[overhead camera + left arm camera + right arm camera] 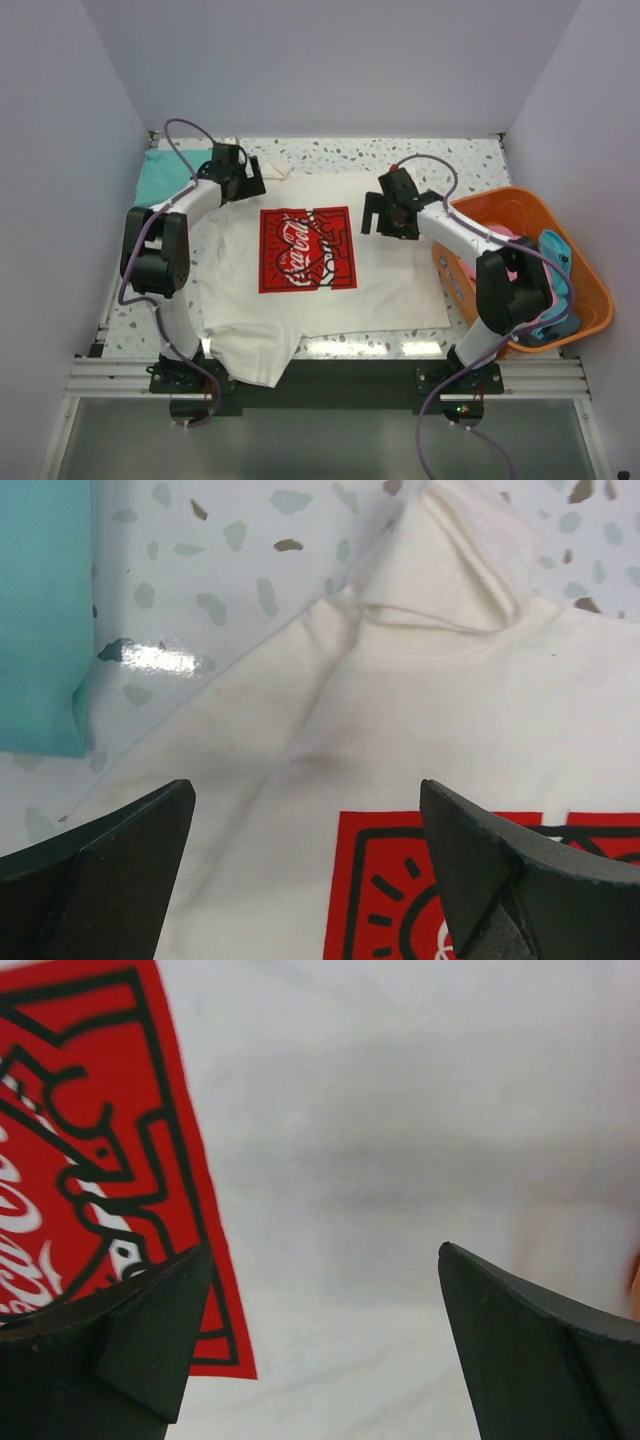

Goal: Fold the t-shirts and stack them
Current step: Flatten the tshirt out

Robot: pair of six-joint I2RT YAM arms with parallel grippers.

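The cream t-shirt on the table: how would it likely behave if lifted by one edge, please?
Probably floppy: one sleeve of the cream t-shirt droops over the near edge of the table. Pushed, it would likely bunch, as its creases suggest.

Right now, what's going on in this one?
Two robot arms are about to fold a cream t-shirt, which lies spread flat on the table with its red print facing up. The left hand is open over the shoulder by the far sleeve and the right hand is open over the cloth just right of the print; neither holds anything. No fold has been made yet. A teal shirt sits at the far left, and pink and blue shirts wait in the orange basket.
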